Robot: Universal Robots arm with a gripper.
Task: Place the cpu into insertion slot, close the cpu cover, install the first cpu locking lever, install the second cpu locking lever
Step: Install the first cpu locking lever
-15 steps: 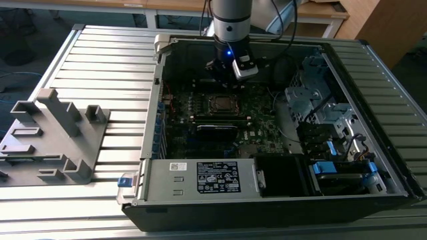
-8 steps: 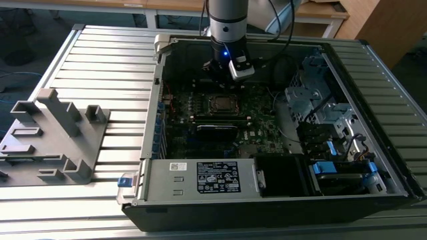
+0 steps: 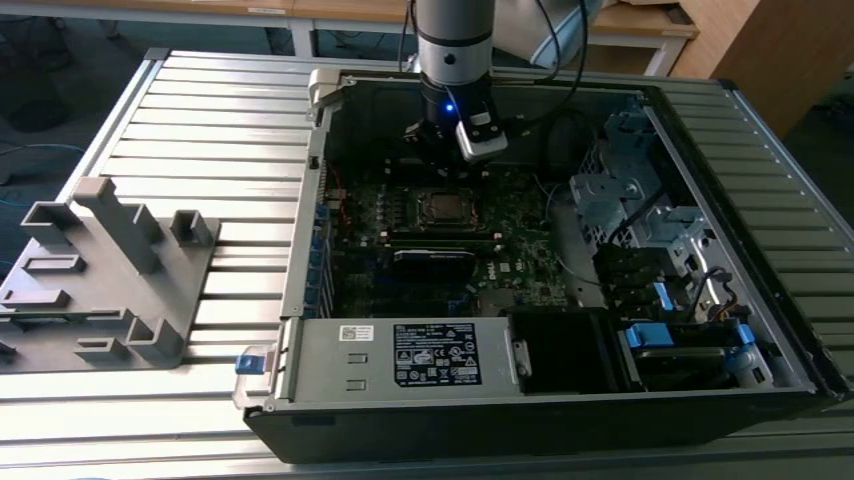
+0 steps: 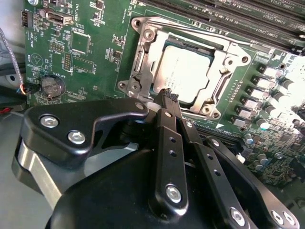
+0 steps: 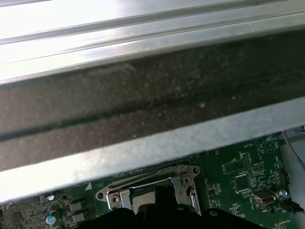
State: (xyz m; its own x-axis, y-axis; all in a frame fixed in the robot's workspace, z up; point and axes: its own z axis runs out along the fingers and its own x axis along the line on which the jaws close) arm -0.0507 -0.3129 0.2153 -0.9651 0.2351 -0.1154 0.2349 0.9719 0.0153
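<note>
One cpu (image 4: 187,71) seated in slot (image 4: 143,62), cover (image 4: 220,81) down; hand (image 4: 167,97) fingers together, empty, at socket edge. Judged: lever step.

The arm (image 3: 454,40) is standing near-vertical, reaching down into the computer case (image 3: 694,300). The gripper (image 4: 169,98) is pointing downward just beside the insertion slot (image 4: 188,71), with its black fingers (image 4: 167,129) pressing together, nothing between them.
</note>
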